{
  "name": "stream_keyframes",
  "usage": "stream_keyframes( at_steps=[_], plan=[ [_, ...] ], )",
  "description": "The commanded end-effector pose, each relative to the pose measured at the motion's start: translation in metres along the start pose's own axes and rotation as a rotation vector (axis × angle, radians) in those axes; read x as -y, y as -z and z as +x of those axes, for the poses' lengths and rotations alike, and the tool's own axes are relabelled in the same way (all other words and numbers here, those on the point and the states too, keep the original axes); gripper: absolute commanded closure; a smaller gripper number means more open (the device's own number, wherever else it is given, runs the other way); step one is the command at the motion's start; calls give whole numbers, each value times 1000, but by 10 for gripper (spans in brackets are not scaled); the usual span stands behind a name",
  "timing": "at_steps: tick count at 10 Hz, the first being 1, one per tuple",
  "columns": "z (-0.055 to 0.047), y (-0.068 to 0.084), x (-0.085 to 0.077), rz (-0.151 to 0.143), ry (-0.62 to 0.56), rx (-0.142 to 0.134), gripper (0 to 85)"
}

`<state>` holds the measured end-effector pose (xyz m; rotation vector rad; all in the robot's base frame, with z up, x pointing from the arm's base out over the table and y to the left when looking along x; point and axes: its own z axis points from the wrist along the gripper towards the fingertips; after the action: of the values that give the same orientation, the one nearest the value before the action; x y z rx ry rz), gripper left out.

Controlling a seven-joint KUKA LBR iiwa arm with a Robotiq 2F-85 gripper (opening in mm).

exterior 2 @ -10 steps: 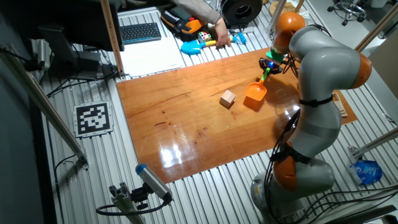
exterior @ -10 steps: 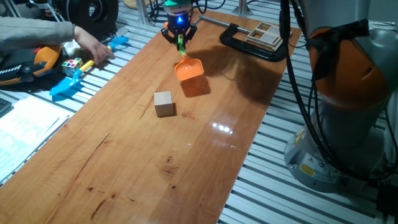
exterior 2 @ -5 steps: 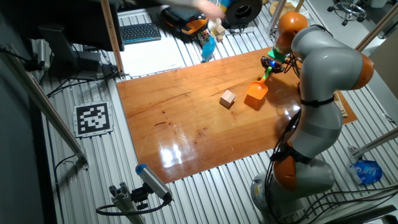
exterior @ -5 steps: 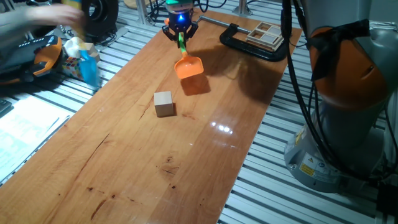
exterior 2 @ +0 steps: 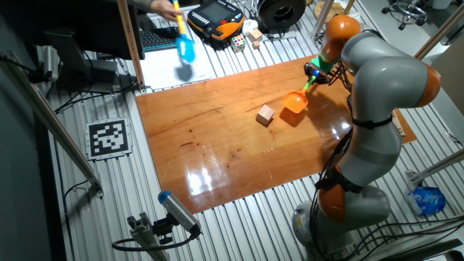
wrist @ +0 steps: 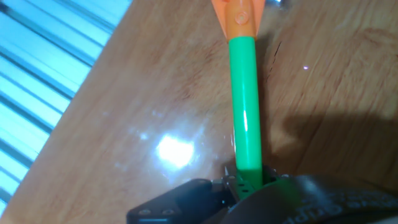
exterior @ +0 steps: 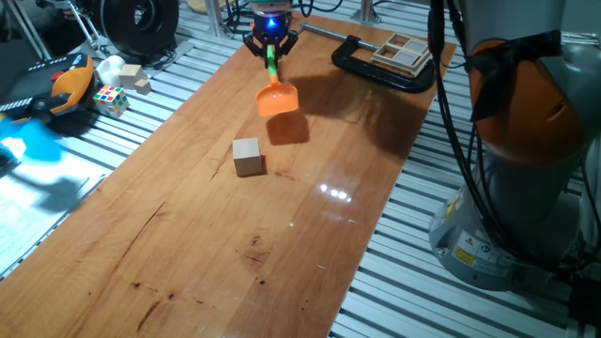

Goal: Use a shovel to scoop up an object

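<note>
Claw (exterior: 271, 44) clamped on the upper end of the toy shovel (exterior: 275, 83); hand view shows the green shaft (wrist: 245, 106) running straight out from between the jaws, so the grip sits at the far end of the handle, well away from the blade. Orange scoop blade (exterior: 277, 99) hangs clear of the worktop (exterior: 310, 235), its shadow lying just beside it on the wood

Wooden cube (exterior: 248, 156) sits alone on the worktop, roughly at 7 o'clock from the blade in the one fixed view, near but not touching. In the other fixed view the cube (exterior 2: 265, 114) is at about 8 o'clock from the blade (exterior 2: 294, 102)

Off the worktop, around 8 o'clock from the claw in the one fixed view: multicoloured puzzle cube (exterior: 109, 97), and a blurred blue shape (exterior: 28, 147), too smeared to identify

Risks, as judged:
- Long lever from grip to blade: on contact with the wood the smooth plastic shaft may twist or slip in the jaws, tilting the blade
- Cube is free and light; blade edge riding too high would push it along the worktop instead of getting under it
- Cube narrower than the blade, but too much lateral offset and it rolls off the side
- Too steep a descent could jam the blade tip into the wood and flex the shaft
</note>
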<state>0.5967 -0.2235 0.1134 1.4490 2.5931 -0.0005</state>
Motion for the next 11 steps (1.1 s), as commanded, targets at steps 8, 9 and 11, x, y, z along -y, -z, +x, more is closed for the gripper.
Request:
stream_keyframes(
  at_steps=[8, 9, 11],
  plan=[
    [-1, -3, 2, -6, -16, 54, 850],
    [0, -2, 2, -8, -12, 51, 850],
    [1, -2, 2, -10, -11, 60, 850]
  ],
)
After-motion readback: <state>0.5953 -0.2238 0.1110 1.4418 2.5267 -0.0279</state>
